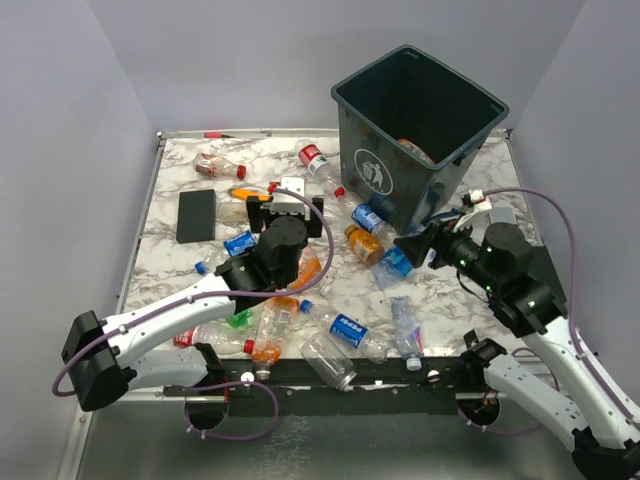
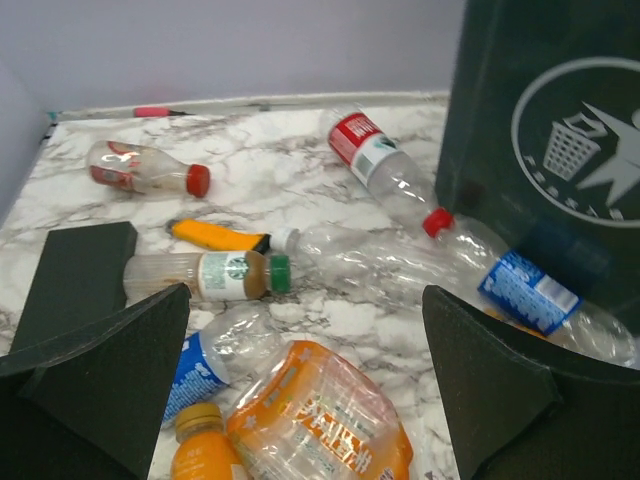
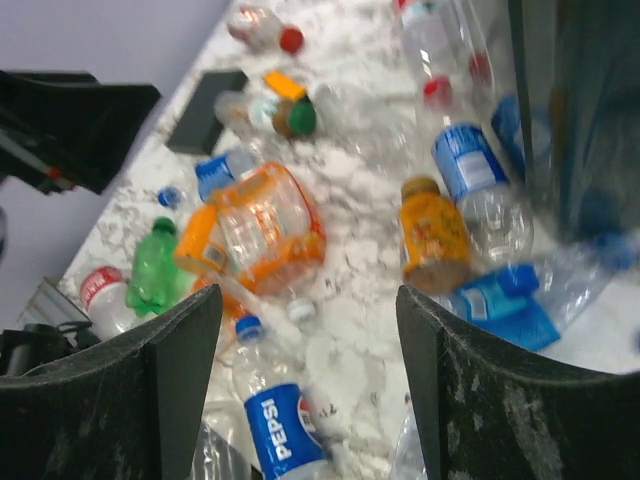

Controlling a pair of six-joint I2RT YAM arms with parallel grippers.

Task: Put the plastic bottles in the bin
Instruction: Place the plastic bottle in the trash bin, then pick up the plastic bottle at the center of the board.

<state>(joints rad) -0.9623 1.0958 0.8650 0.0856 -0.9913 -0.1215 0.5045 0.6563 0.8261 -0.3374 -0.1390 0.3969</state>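
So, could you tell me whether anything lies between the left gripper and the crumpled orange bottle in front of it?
Nothing visible does. The left gripper is open, and the crumpled orange bottle lies uncovered just ahead between its fingers; a small orange-capped bottle lies beside it.

One bin (image 1: 365,140) stands on the bench (image 1: 445,292). Roughly sixteen plastic bottles (image 1: 345,328) lie scattered left of it and nearer the arms than it. At least one more, an orange bottle (image 1: 415,151), shows inside it. Well left of the bin lie one black pad (image 1: 197,215) and one orange utility knife.
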